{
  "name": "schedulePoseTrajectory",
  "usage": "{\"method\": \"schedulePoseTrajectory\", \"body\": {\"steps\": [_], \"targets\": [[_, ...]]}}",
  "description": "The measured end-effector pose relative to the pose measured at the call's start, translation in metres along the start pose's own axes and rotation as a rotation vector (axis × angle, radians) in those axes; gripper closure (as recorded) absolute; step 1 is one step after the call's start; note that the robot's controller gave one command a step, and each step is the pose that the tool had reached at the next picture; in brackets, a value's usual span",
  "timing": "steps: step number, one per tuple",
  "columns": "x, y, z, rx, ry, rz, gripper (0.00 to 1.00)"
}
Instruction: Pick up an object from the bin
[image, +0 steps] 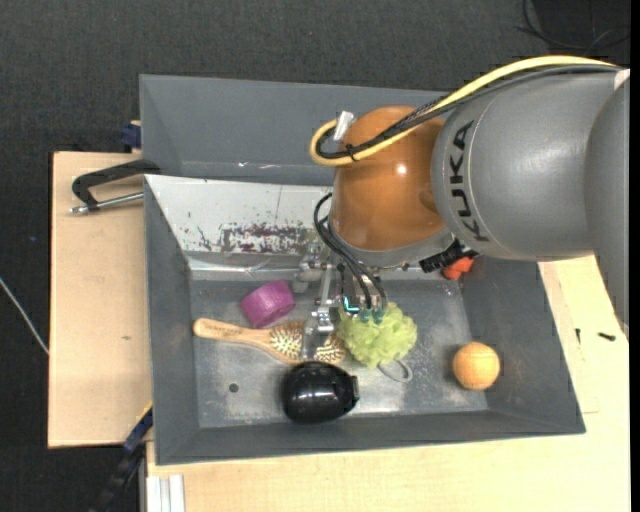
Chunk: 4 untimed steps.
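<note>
So the likely target is either the wooden hairbrush (250, 337) or the fluffy yellow-green puff (385, 335). The gripper (330, 335) is down low right at the spot where the brush's bristle head and the puff nearly meet, around the middle of the bin floor. I honestly can't say which of the two it's going for. I also can't tell whether the gripper is open or closed, or whether it has anything in it, because there's too much clutter around the tip.

Both things look like they're lying flat on the floor of the bin (170, 300), so my read is that nothing's been lifted yet. The approach and descent look done. The grab itself and the lift are what's left, as far as I can judge.

Around that spot there's a glossy black rounded thing (318, 392) just in front of the brush head, and a purple stubby cylinder (267, 302) just behind the brush. An orange ball (476, 365) sits well off to the right by itself. The arm's orange cover (385, 180) hangs over the back of the bin.
</note>
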<state>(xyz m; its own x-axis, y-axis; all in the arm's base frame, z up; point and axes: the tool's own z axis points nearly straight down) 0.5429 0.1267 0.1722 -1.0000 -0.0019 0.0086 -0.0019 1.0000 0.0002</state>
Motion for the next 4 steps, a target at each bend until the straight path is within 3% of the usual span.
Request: {"method": "schedulePoseTrajectory", "body": {"steps": [1,2,3,4], "targets": [[-0.002,-0.001,-0.004,-0.001,-0.008,0.002,0.0],[0.005,-0.06,0.058,-0.004,-0.046,-0.059,0.0],[0.011,-0.071,0.071,0.003,-0.03,-0.069,0.0],[0.026,-0.009,0.058,0.002,-0.021,-0.101,0.0]]}}
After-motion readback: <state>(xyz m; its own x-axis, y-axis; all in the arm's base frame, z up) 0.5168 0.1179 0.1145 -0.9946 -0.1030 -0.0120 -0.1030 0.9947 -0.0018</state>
